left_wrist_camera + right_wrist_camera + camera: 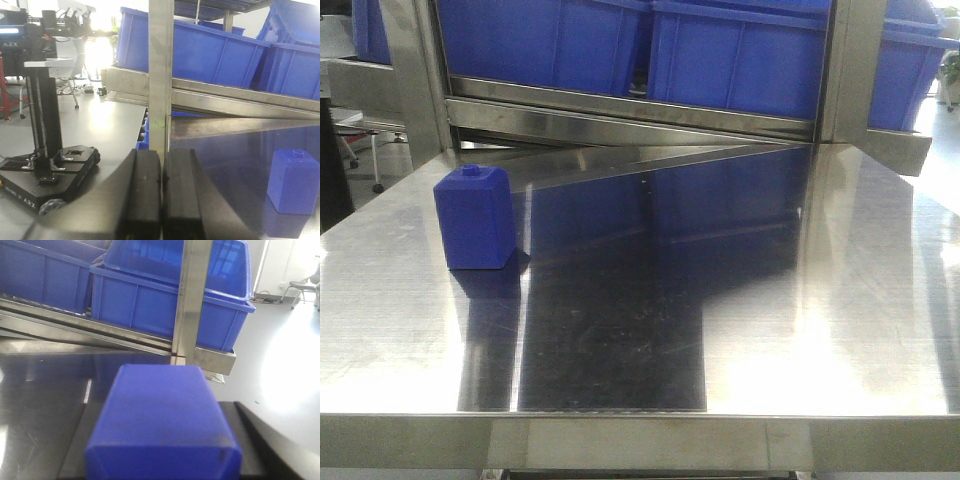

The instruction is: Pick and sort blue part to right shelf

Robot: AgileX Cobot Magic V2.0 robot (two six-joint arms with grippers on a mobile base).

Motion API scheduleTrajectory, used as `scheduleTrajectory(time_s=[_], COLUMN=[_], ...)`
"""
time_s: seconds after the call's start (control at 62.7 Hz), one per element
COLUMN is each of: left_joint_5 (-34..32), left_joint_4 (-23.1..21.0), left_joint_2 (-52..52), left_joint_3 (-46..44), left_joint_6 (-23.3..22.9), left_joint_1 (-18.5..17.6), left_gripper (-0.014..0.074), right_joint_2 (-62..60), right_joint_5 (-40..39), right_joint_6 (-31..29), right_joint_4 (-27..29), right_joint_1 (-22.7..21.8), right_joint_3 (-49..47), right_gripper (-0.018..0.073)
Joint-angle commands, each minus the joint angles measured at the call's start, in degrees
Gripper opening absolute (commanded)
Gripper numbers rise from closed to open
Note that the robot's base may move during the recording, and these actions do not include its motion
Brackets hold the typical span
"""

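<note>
Blue rectangular plastic part, clamped in right pincer: raise above blue bin rim on stainless-steel shelf before releasing.

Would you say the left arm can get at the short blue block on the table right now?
Probably yes: only table lies between the left gripper and the block, though its jaws are closed.

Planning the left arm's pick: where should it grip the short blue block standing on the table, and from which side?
Probably the flat side walls at mid-body, coming down from above. The short blue block stands upright with space around it; its shoulders slope and the top nub is too small to clamp. The left gripper is shut, so open first.
</note>
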Motion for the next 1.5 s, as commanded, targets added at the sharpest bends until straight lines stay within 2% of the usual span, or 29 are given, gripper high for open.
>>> scheduleTrajectory(time_s=[0.0,0.734,0.862,1.037,1.484], left_joint_5=[-5.2,-5.2,-5.2,-2.6,-0.5], left_joint_4=[-0.1,-0.1,0.1,0.1,7.6], left_joint_2=[-1.3,-1.3,-0.7,2.5,21.9], left_joint_3=[1.2,1.2,0.2,-6.5,-19.5], left_joint_6=[0.0,0.0,-0.1,-8.9,-9.2], left_joint_1=[0.1,0.1,-0.9,-4.2,-13.4], left_gripper=[0.0124,0.0124,0.0124,0.0124,0.0125], right_joint_2=[0.2,0.2,0.2,0.2,0.2], right_joint_5=[-5.5,-5.5,-5.5,-5.5,-5.5], right_joint_6=[-0.6,-0.6,-0.6,-0.6,-0.6], right_joint_4=[-0.6,-0.6,-0.6,-0.6,-0.6], right_joint_1=[-0.5,-0.5,-0.5,-0.5,-0.5], right_joint_3=[-1.7,-1.7,-1.7,-1.7,-1.7], right_gripper=[0.0455,0.0455,0.0455,0.0455,0.0455])
